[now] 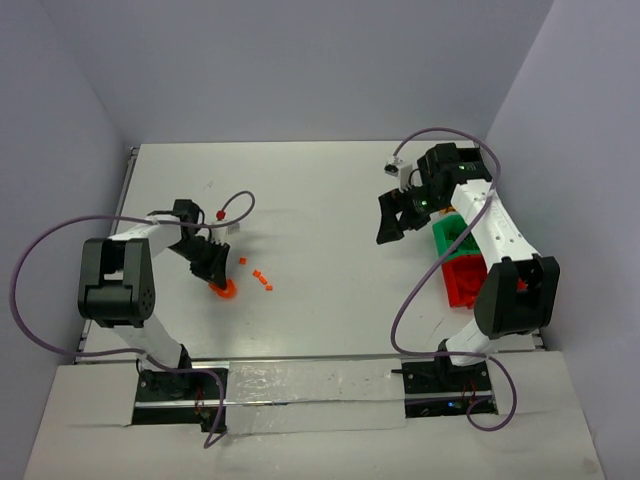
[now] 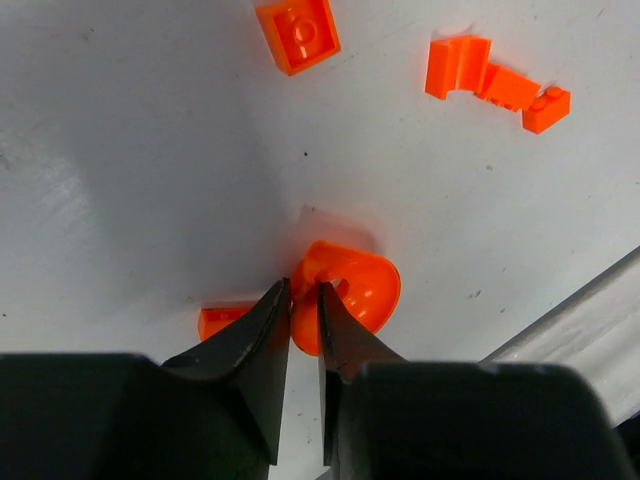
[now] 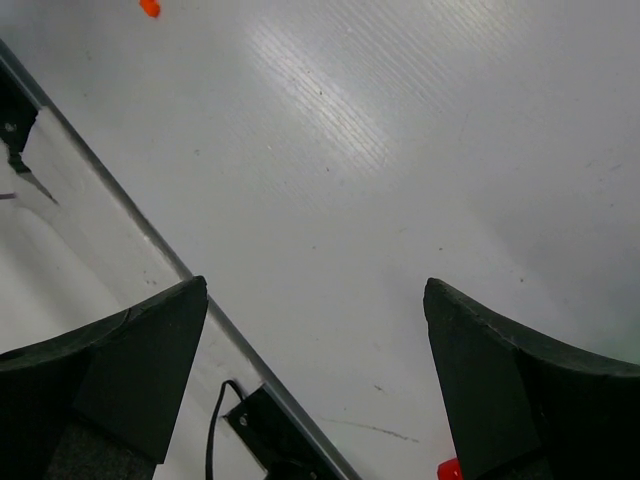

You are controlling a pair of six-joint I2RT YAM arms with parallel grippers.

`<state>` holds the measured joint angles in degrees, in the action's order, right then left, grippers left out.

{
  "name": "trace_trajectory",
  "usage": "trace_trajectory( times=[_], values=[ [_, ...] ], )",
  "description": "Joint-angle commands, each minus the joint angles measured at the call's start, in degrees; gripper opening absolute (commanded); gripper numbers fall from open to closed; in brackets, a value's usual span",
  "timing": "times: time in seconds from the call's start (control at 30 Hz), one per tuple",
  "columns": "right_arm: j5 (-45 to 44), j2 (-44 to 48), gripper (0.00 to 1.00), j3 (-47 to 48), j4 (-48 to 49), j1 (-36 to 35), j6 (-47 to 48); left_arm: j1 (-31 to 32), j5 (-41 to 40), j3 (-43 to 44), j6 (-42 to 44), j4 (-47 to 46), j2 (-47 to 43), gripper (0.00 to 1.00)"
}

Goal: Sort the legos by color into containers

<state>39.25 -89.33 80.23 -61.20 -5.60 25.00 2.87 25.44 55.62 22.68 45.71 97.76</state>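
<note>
A round orange dish-shaped lego point(image 2: 362, 288) lies on the white table, and my left gripper point(image 2: 304, 296) is shut on its near rim. In the top view this gripper point(image 1: 218, 280) sits low over the same piece point(image 1: 228, 291). More orange legos lie around it: a square brick point(image 2: 297, 33), a bracket point(image 2: 455, 66), a small brick point(image 2: 545, 108), and a flat bit point(image 2: 222, 318) beside the left finger. The green container point(image 1: 452, 236) and the red container point(image 1: 463, 278) stand at the right, partly under the right arm. My right gripper point(image 1: 395, 232) hangs open and holds nothing point(image 3: 315, 290).
A few tiny orange legos point(image 1: 259, 274) are scattered right of the left gripper. The table's near edge strip point(image 3: 150, 240) crosses the right wrist view, with a black bracket and cable point(image 3: 250, 420) below it. A red bit point(image 3: 449, 469) shows by the right finger.
</note>
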Motion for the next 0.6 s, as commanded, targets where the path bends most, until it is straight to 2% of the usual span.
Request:
trace_trajectory(
  times=[0.0,0.1,0.3,0.57],
  values=[
    [6.1,-1.6,0.94,1.4,2.9,-0.8,-3.3,-0.3,3.4,3.8,0.1,1.4,0.8,0.13],
    [10.0,-2.3,0.92,0.6,6.1,-1.5,-6.9,-0.3,6.2,6.5,-0.2,3.6,-0.3,0.01],
    [17.6,-5.7,0.93,0.7,12.5,-4.1,-15.6,0.4,11.0,12.0,-3.5,6.1,-6.3,0.00],
    [20.5,-12.3,0.97,8.8,15.7,-14.6,-23.4,10.0,9.2,14.4,-14.7,-0.9,-18.4,0.00]
  ],
)
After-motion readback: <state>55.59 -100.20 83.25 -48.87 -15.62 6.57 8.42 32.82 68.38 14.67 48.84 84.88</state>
